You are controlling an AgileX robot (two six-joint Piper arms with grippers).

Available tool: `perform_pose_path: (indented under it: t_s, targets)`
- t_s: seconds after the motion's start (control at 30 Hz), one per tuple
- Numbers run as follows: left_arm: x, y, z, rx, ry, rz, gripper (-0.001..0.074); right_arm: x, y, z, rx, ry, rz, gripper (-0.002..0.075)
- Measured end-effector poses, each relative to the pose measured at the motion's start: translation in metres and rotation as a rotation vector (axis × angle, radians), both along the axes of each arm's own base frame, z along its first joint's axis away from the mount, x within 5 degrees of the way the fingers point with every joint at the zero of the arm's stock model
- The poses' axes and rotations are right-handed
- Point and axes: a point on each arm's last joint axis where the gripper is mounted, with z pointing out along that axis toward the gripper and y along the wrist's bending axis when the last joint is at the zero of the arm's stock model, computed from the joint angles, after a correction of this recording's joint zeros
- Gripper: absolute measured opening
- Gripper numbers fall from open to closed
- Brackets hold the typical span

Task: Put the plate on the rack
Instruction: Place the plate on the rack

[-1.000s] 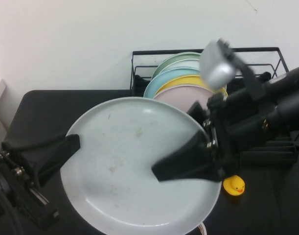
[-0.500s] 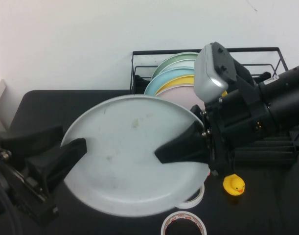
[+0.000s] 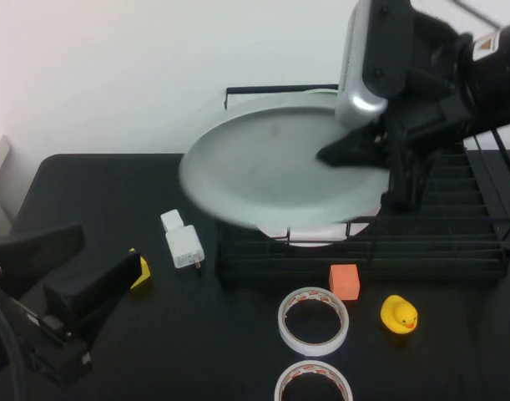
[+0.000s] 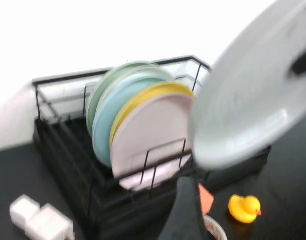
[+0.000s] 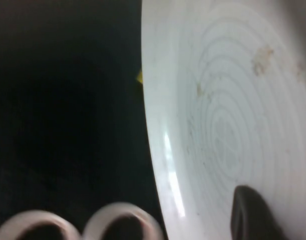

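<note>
One plate (image 3: 271, 171) clamped in right gripper (image 3: 355, 150) above rack (image 3: 455, 242), left gripper (image 3: 79, 276) wide, well apart.

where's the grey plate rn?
High view: plate is airborne over the rack's left front, held at its right edge by the right end effector.

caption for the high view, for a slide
Right gripper carries the grey plate over the black rack; left gripper open, raised at the table's left.

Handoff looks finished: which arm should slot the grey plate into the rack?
Right. The right hand grips the plate, raised over the rack. The left hand is open, raised near the table's left edge, away from both.
</note>
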Motion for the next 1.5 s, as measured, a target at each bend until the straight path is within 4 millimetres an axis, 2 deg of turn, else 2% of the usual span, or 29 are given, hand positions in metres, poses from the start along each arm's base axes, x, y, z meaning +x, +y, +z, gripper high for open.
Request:
perform_pose_path:
  t_s: [0.1,0.2,0.27,0.37,0.47,0.57,0.7,0.97,1.5]
  targets:
    - [0.000,0.002,-0.004,-0.015,0.073,0.024,0.0466,0.013,-0.006,0.002,-0.099,-0.083,-0.055,0.0148]
    - [-0.002,0.002,-0.009,-0.008,0.140,0.026,0.0353,0.027,-0.007,-0.003,-0.169,-0.130,-0.100,0.0148]
    - [-0.004,0.001,-0.013,0.014,0.178,0.007,0.0227,0.039,-0.009,-0.007,-0.193,-0.133,-0.126,0.0148]
    - [-0.009,-0.001,-0.018,0.064,0.221,-0.044,0.0084,0.061,-0.010,-0.020,-0.204,-0.099,-0.172,0.0148]
    - [-0.013,-0.002,-0.022,0.110,0.251,-0.087,0.0023,0.083,-0.015,-0.036,-0.225,-0.064,-0.211,0.0148]
    - [-0.015,-0.003,-0.024,0.126,0.271,-0.112,0.0007,0.101,-0.019,-0.051,-0.242,-0.034,-0.237,0.0148]
    - [-0.016,-0.004,-0.025,0.131,0.281,-0.121,0.0002,0.115,-0.022,-0.064,-0.270,0.006,-0.238,0.0148]
    - [-0.016,-0.004,-0.025,0.134,0.282,-0.122,0.0000,0.117,-0.018,-0.073,-0.313,0.021,-0.115,0.0148]
    - [-0.016,-0.002,-0.027,0.165,0.276,-0.118,0.0000,0.129,-0.009,-0.099,-0.293,0.039,-0.076,0.0147]
